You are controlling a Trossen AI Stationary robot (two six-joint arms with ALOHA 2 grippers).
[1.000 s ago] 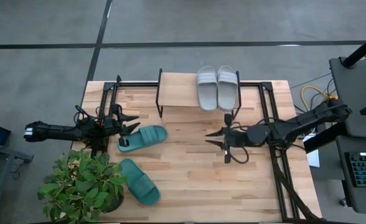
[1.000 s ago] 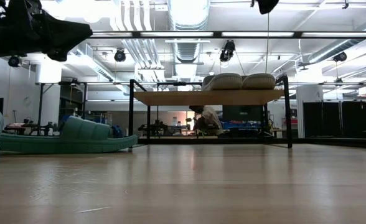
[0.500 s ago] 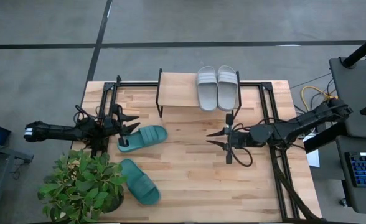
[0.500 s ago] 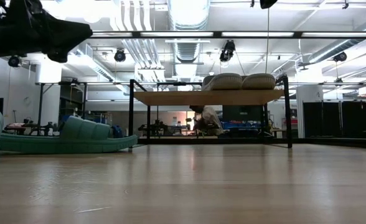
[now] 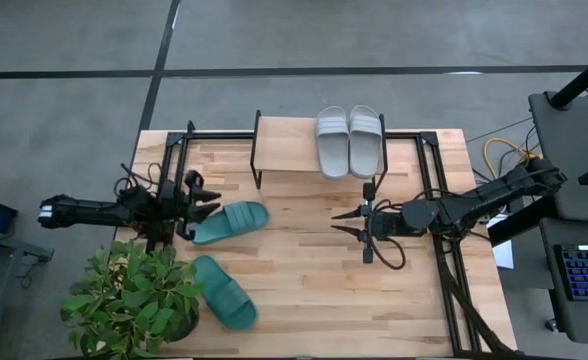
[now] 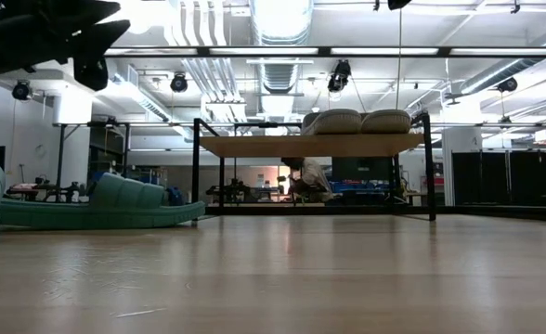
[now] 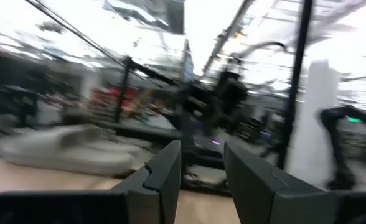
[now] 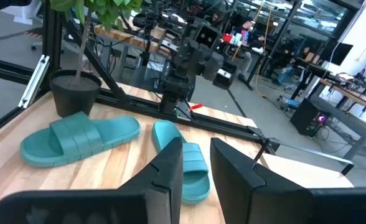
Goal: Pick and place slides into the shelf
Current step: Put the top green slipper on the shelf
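When read from the table's point(image 5: 304, 290) front edge toward twelve o'clock at the back, found as follows. Nearest, at about seven o'clock: first teal slide point(image 5: 224, 291), lying flat just beside the potted plant point(image 5: 124, 300), untouched. Farther in, at nine o'clock: second teal slide point(image 5: 229, 222), flat on the boards, with left gripper point(image 5: 199, 200) at its nine-o'clock end, held above the tabletop, fingers parted by a moderate gap and gripping nothing. At three o'clock of centre: right gripper point(image 5: 344, 221), slightly open, empty, waiting. Farthest, at twelve o'clock: shelf point(image 5: 284, 140), carrying grey slide point(image 5: 332, 140) and grey mate point(image 5: 365, 140) side by side on its three-o'clock half; nine-o'clock half bare. Judged half done; step in hand judged to be the approach to the second teal slide. Next move calls for: lowering over the strap or side edge, closing firmly on the soft rubber, lifting, carrying toward one o'clock, and setting down on the bare half of the board, clear of the grey pair.
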